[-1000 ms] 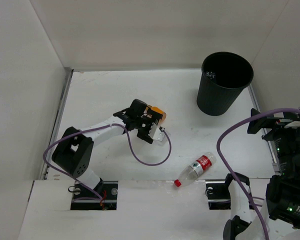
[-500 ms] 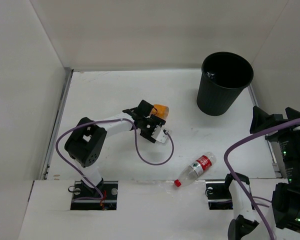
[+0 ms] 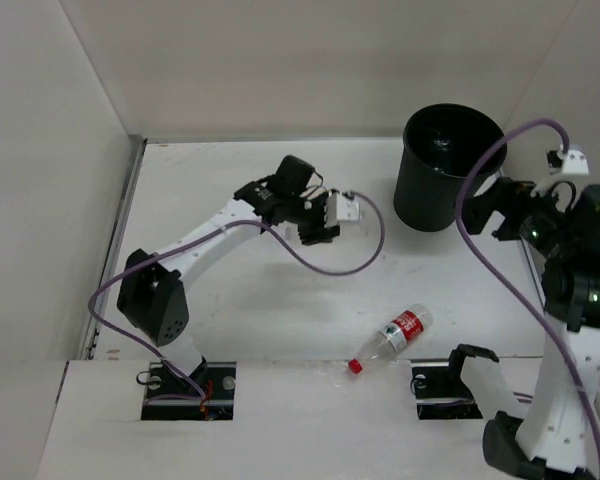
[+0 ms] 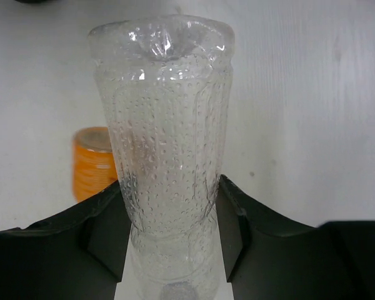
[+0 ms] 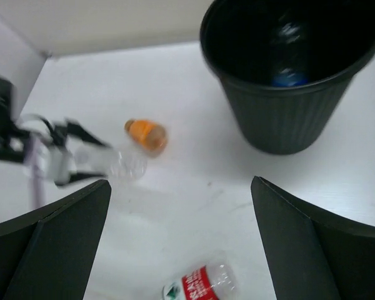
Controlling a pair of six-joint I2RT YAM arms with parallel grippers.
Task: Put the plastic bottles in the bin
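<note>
Left gripper (image 4: 169, 215) has swung toward the bin (image 3: 450, 170), jaws closed on the plain clear bottle (image 4: 162, 125), seemingly nearer its neck end. Thin dimpled wall: likely light, crushable, slick; mid-body hold suits. Orange bottle (image 4: 92, 161) lies below-left of it. Right gripper (image 5: 180, 187) wide, empty.

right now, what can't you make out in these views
orange bottle: top view, hidden under the left arm
clear bottle: right wrist view, blurred
bin contents: too dark, right wrist view shows only a blue blur
red-label bottle: right wrist view, cut off by the bottom edge
</note>
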